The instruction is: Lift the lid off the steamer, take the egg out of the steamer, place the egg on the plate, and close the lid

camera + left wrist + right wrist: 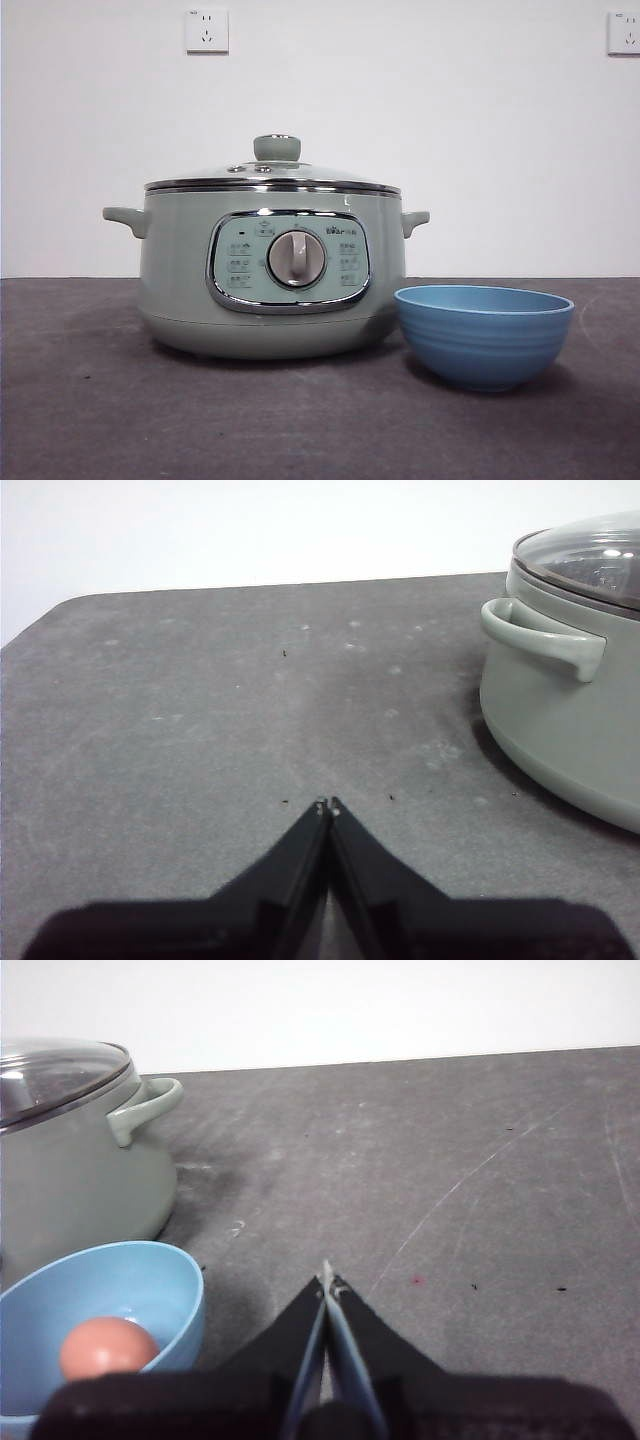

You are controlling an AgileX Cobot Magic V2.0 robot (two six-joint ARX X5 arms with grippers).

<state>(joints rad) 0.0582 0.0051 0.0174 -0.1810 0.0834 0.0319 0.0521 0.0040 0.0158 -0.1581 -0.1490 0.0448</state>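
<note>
Tabletop: egg (108, 1348) in plate (150, 1280) beside closed right claw (327, 1282).

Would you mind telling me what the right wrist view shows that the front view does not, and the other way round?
Only the right wrist view shows the egg lying in the plate, and the right gripper with its jaws shut over bare table. Only the front view shows the steamer's control panel with its dial, the lid's knob and two wall sockets. Both show the steamer with the lid on it and the plate beside it.
</note>
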